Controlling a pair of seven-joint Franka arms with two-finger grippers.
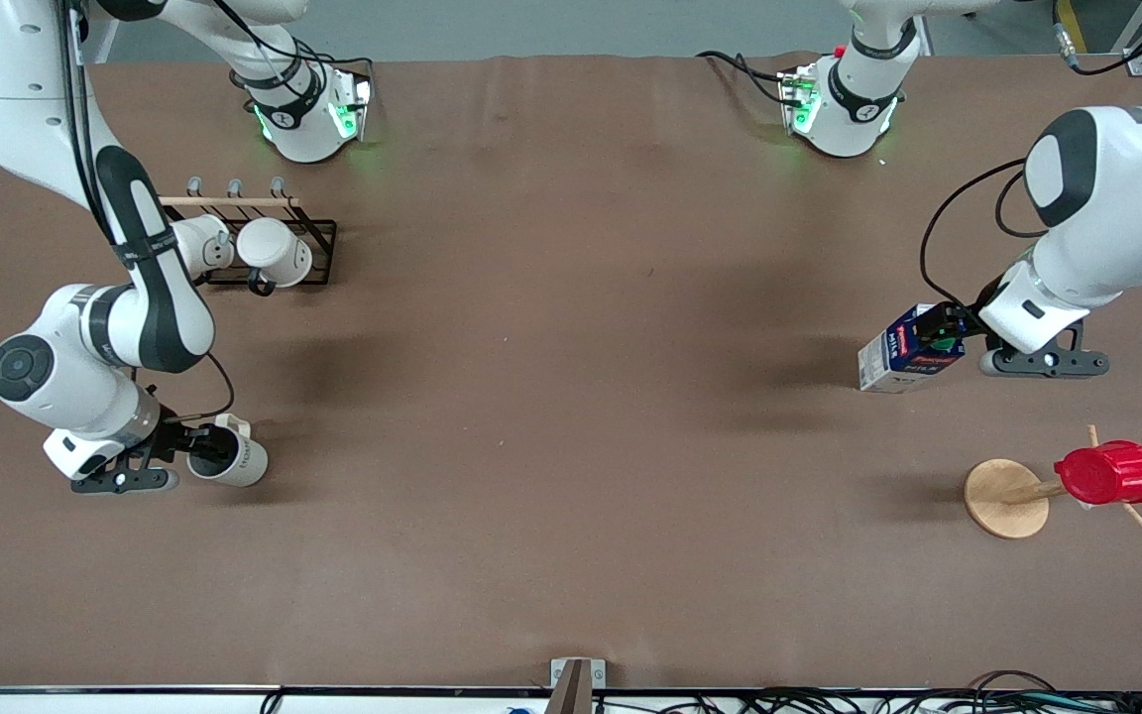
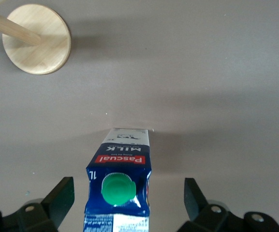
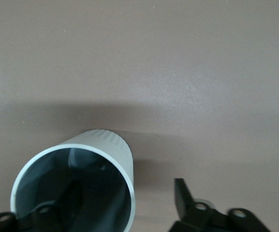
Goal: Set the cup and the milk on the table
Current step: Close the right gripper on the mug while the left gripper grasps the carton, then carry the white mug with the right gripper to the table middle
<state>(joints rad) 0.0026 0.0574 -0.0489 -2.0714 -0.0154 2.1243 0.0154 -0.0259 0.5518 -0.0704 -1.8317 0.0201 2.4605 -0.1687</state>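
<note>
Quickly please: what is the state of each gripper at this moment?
Left gripper: jaws open above the milk, not gripping it.
Right gripper: jaws open, one finger inside the cup.

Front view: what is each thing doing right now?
milk: standing upright, cap on, not gripped.
cup: on the table, mouth up.
left gripper: open above the milk.
right gripper: open astride the cup's rim.
white mugs: hanging on the rack.
red cup: tipped sideways on a wooden peg stand.

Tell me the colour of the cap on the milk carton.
Green: the round cap on the milk carton shows best in the left wrist view.
</note>
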